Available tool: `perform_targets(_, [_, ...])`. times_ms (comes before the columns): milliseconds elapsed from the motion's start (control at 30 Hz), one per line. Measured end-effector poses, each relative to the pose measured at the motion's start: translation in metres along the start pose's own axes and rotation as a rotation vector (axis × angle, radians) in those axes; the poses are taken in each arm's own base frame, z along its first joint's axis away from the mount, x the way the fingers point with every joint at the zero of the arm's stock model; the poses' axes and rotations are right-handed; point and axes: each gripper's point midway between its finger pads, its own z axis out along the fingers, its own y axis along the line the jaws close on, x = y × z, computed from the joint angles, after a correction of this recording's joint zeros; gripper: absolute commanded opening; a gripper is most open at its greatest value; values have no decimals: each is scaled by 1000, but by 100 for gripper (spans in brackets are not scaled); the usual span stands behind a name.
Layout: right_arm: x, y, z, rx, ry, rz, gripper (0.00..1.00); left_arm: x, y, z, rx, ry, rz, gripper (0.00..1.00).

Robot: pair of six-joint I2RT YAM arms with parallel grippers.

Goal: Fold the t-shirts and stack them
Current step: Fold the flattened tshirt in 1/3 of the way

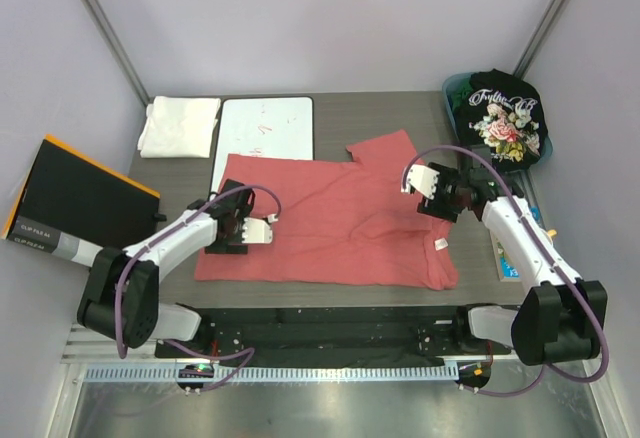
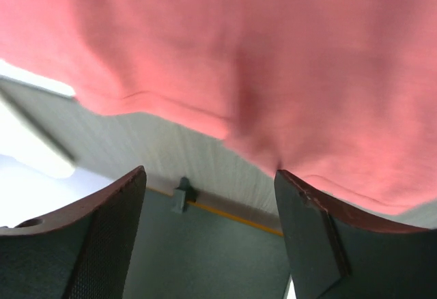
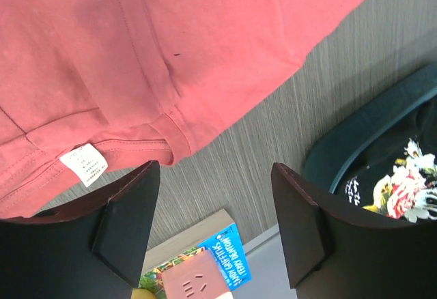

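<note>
A salmon-red t-shirt (image 1: 340, 223) lies spread across the middle of the table, one sleeve pointing to the back. My left gripper (image 1: 260, 230) hovers over its left part, open and empty; in the left wrist view the red cloth (image 2: 259, 53) fills the top and nothing sits between the fingers (image 2: 109, 224). My right gripper (image 1: 421, 180) stands open over the shirt's right edge, empty, with the hem and its white label (image 3: 83, 164) just beyond the jaws. A black floral t-shirt (image 1: 505, 118) lies in a teal basket (image 1: 452, 86). A folded white t-shirt (image 1: 178, 125) rests at the back left.
A whiteboard (image 1: 265, 130) with red marks lies behind the red shirt. A black folder (image 1: 75, 198) with an orange edge sits off the table's left side. A colourful book (image 3: 205, 258) lies at the right edge, near the basket (image 3: 369, 155).
</note>
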Motion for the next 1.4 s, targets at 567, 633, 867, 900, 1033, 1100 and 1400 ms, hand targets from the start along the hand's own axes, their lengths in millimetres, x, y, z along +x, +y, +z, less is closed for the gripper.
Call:
perform_targets(567, [-14,59,18,-447,-29,198,1,-24,51,-5,-169,-114,-56,0])
perform_targets(633, [-12,69,22,-497,-20,215,1,-27,53,11,-143,-93,-43,0])
perform_targets(867, [-11,84,28,-560,-13,219,1,-37,76,39,-139,-46,-53,0])
perform_targets(900, [-10,86,30,-571,-8,223,1,-38,81,40,-150,-44,-57,0])
perform_targets(1033, [-2,92,47,-607,19,234,1,-41,106,45,-210,-21,-75,0])
perform_targets(1100, [2,92,57,-608,30,238,1,-42,115,49,-225,-8,-81,0])
perform_targets(1400, [14,78,91,-534,79,268,1,-44,140,65,-270,50,-94,0])
